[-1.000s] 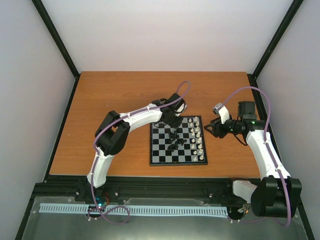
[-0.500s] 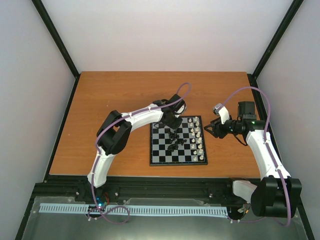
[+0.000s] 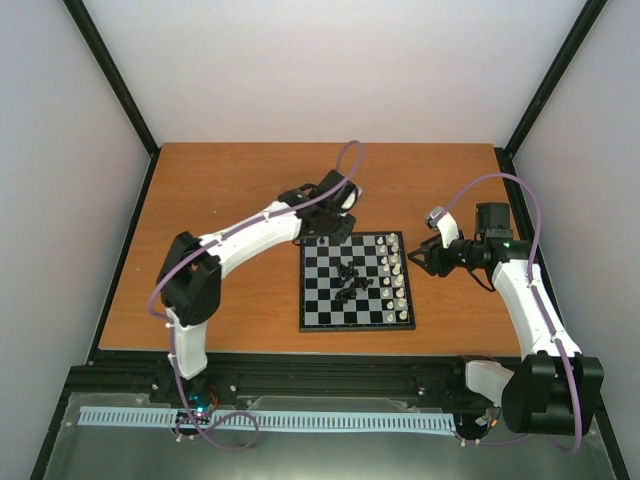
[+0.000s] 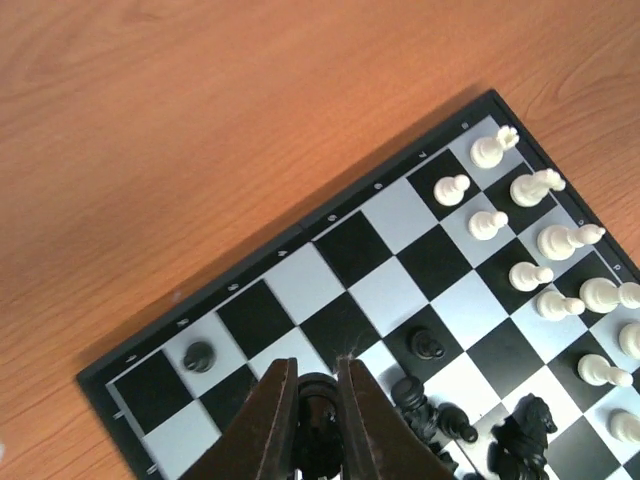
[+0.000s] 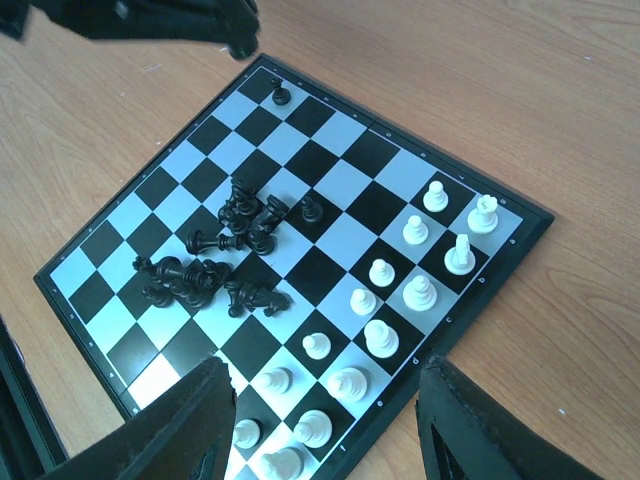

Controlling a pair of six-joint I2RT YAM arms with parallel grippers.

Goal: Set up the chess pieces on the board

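The board (image 3: pixel 355 327) lies right of the table's centre. White chess pieces (image 3: pixel 398 275) stand in two files along its right side. Black chess pieces (image 3: pixel 347 280) lie heaped in the middle. My left gripper (image 3: pixel 335 228) hangs over the far left part of the board (image 4: pixel 385 215), shut on a black piece (image 4: pixel 318 420) between its fingers (image 4: pixel 275 400). One black pawn (image 4: pixel 200 355) stands on the far edge row, one square in from the left corner, and another (image 4: pixel 430 345) stands by the heap. My right gripper (image 5: pixel 325 370) is open and empty above the white pieces (image 5: pixel 380 335) at the right edge of the board (image 5: pixel 345 240).
Bare wooden table (image 3: pixel 230 190) surrounds the board on all sides. The black heap (image 5: pixel 215 265) has pieces lying on their sides. The left gripper (image 5: pixel 230 30) shows dark at the top left of the right wrist view, near the far edge pawn (image 5: pixel 281 96).
The left arm's elbow has swung left and its gripper has shifted a little towards the board's far left corner, jaws narrowing on the black piece. The right arm has not moved.
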